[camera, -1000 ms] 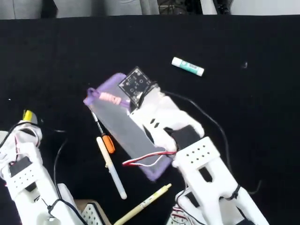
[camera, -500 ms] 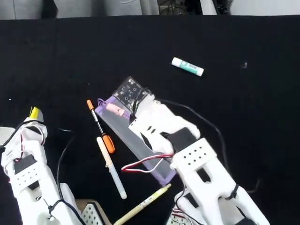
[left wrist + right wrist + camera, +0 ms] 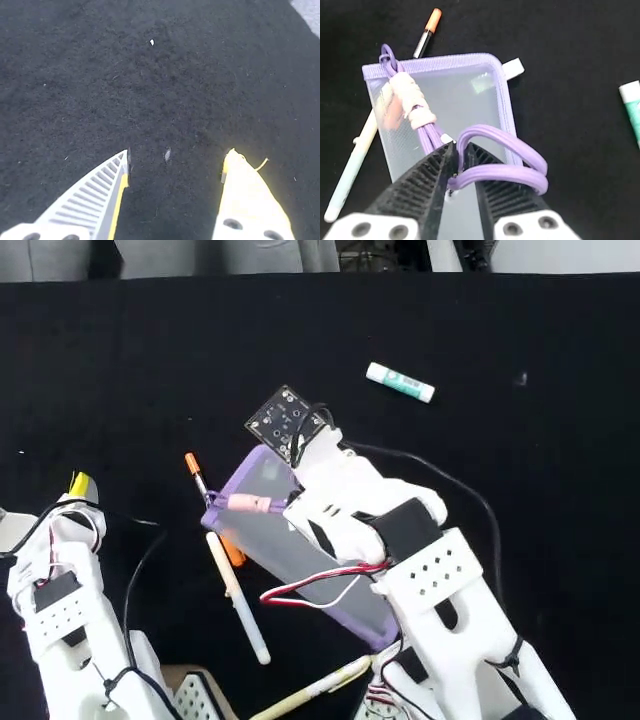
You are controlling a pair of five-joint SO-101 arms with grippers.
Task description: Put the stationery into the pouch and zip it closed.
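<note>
A clear pouch with purple trim lies at the table's middle, partly under my right arm. In the right wrist view my right gripper is shut on the pouch's purple loop strap, just above the pouch. A pink-wrapped zipper pull sits at the pouch's corner. An orange-tipped pen and a white pen lie along the pouch's left edge. A glue stick lies far right. My left gripper hangs open over bare black cloth at the left front.
A yellow pen lies at the front edge between the two arm bases. The black cloth covers the whole table. Open room lies at the back and to the far left.
The right gripper has dragged the pouch rightward and toward the front, swinging it. The orange-tipped pen, once mostly clear of the pouch, now lies partly under its edge. The left arm shifted slightly.
</note>
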